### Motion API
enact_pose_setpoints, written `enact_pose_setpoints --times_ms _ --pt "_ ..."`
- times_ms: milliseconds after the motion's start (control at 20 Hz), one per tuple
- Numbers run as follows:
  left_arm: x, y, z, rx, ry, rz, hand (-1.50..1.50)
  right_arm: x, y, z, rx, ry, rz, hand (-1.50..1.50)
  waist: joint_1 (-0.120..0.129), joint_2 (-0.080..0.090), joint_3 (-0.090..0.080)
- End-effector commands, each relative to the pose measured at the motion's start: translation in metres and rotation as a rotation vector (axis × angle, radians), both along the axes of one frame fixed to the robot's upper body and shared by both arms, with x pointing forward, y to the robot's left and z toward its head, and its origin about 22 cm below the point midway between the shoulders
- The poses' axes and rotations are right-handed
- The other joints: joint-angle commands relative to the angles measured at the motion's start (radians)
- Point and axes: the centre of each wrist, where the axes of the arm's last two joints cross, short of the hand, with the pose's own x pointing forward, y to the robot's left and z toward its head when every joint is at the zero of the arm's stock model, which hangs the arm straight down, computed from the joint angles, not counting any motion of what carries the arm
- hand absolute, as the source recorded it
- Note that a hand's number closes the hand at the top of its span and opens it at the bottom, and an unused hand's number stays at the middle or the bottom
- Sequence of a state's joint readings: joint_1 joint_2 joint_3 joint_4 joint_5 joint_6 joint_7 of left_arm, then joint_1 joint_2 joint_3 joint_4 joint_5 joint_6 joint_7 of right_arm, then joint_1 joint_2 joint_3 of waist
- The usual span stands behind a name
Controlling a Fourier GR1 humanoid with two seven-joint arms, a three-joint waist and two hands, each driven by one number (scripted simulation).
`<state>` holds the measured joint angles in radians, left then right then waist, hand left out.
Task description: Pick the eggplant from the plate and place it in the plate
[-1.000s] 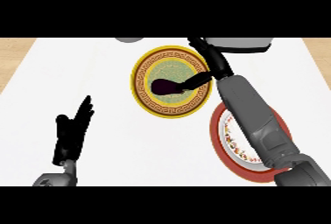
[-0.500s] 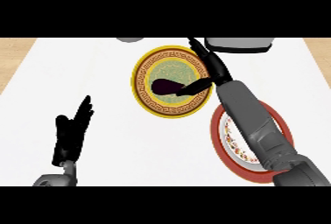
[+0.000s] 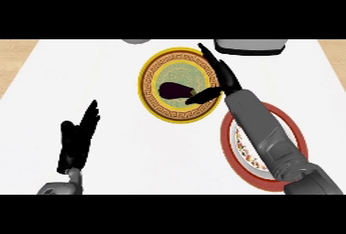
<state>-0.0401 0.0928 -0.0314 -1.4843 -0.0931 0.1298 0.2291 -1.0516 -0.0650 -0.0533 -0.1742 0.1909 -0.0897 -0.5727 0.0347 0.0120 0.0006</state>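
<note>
A dark purple eggplant (image 3: 173, 90) lies in the middle of the yellow plate (image 3: 154, 106) with a patterned rim, at the counter's far centre. My right hand (image 3: 222, 77) hovers over that plate's right side, fingers straight and pointing away from me. Its thumb reaches left and its tip meets the eggplant's right end; nothing is curled round the eggplant. A red-rimmed plate (image 3: 296, 138) sits nearer, to the right, largely covered by my right forearm. My left hand (image 3: 76, 139) rests open at the lower left, fingers up, away from both plates.
A grey object (image 3: 250, 45) stands at the counter's far edge just beyond the right hand, and a smaller grey one (image 3: 135, 41) at the far left of it. Wooden floor shows past the white counter's corners.
The right hand has shifted slightly nearer and rightward, its thumb sliding down along the eggplant's right end. The eggplant and the left hand have not moved.
</note>
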Motion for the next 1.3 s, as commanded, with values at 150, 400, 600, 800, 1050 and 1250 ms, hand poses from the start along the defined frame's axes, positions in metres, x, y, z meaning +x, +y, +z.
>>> enact_pose_setpoints --times_ms 150,400,600,800,1050,1250 --pt "0.007 -0.001 0.003 0.016 -0.024 0.008 0.00 -0.004 -0.015 -0.010 -0.042 -0.012 -0.081 -1.50 0.004 0.004 0.000" --pt "-0.001 0.001 -0.009 0.003 -0.013 0.013 0.00 -0.006 -0.036 -0.015 -0.062 -0.001 -0.074 -1.50 0.001 0.003 0.000" --pt "-0.001 -0.004 -0.009 0.020 0.005 -0.008 0.00 0.000 -0.061 -0.005 -0.075 -0.017 -0.114 -1.50 0.004 0.004 0.001" --pt "0.000 -0.003 -0.008 0.008 -0.011 -0.011 0.00 0.000 -0.072 -0.004 -0.100 0.002 -0.143 -1.50 0.011 0.007 0.001" --pt "0.001 0.006 0.002 0.000 -0.010 -0.022 0.00 -0.007 -0.085 -0.014 -0.049 -0.035 -0.182 -1.50 0.022 0.012 0.002" --pt "0.010 -0.001 0.009 0.002 -0.015 -0.009 0.00 -0.007 -0.114 -0.007 -0.030 -0.031 -0.242 -1.50 0.007 0.007 0.001"
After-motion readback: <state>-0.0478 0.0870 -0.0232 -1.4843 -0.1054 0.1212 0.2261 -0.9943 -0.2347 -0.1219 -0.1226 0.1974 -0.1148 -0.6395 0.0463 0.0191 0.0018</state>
